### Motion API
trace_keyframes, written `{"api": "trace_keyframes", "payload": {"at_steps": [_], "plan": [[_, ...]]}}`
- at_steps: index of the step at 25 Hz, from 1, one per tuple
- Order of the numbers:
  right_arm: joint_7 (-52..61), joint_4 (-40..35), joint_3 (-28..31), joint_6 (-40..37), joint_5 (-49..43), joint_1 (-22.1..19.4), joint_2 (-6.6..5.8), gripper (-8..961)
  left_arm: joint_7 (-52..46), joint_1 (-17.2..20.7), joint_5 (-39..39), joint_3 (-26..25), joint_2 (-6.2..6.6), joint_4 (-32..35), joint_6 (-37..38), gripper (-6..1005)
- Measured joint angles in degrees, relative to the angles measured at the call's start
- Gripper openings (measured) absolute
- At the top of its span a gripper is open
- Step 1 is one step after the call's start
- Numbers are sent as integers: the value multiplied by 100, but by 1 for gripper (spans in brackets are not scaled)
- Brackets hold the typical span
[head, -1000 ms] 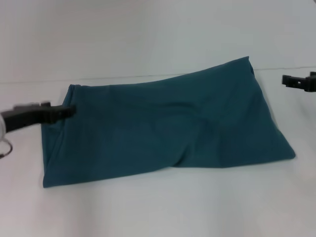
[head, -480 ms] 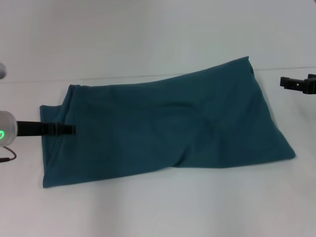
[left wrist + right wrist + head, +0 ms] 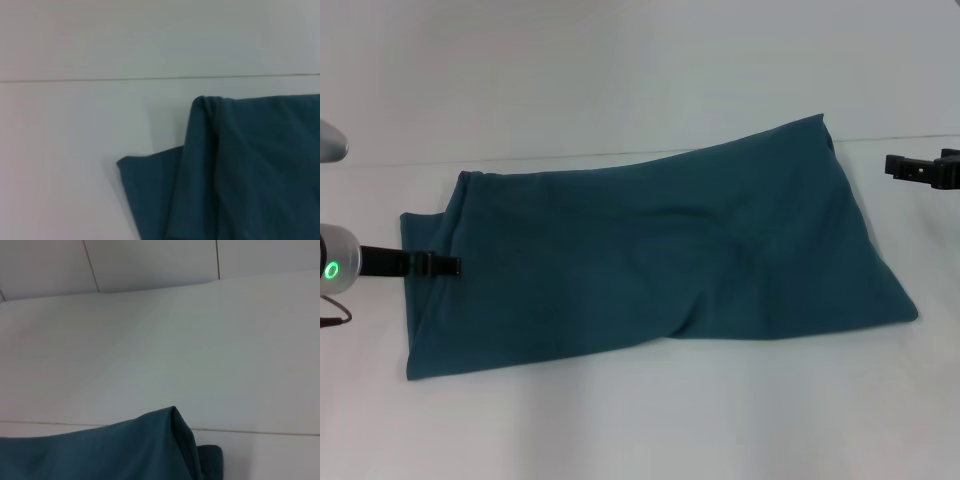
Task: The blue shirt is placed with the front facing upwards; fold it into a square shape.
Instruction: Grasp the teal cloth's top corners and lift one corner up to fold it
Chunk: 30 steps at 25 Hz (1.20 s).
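The blue shirt (image 3: 660, 260) lies folded on the white table (image 3: 640, 420) as a wide, plain teal band, slanting up toward the far right. No lettering shows. Its left end has a lower layer sticking out under the top fold, seen close in the left wrist view (image 3: 240, 170). My left gripper (image 3: 448, 266) hovers at that left edge, its tip just over the cloth. My right gripper (image 3: 895, 165) hangs off the shirt, to the right of its far right corner (image 3: 100, 450).
A seam line (image 3: 400, 162) crosses the table behind the shirt. Bare white table lies in front of the shirt and to both sides. A tiled wall (image 3: 150, 265) stands beyond the table.
My left gripper has come down toward the cloth at the shirt's left edge. The shirt and the right gripper have barely moved.
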Motion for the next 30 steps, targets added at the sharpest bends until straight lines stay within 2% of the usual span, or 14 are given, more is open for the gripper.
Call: {"api": "trace_keyframes", "payload": {"at_steps": [6,14,17,20,23,25,30], "plan": [[30,2,-43,-10,0,0,-16,943,-55,-116,11,-64,88,363,-169,837],[39,175,-57,-20,-7,80,-107,940,-79,-162,11,-79,130,422,-183,847],[29,260,-60,-23,-9,121,-149,937,-153,-164,40,-80,189,478,-245,851],[26,287,-60,-23,-9,144,-183,934,-184,-234,26,-82,301,742,-363,855],[42,330,-54,-56,-9,181,-213,881,-159,-367,-44,-81,403,1100,-470,859],[44,335,-37,-166,-9,194,-231,846,-132,-396,-79,-81,414,1159,-481,861],[46,302,-8,-292,23,204,-265,850,-90,-421,-182,-81,418,1164,-481,868]]}}
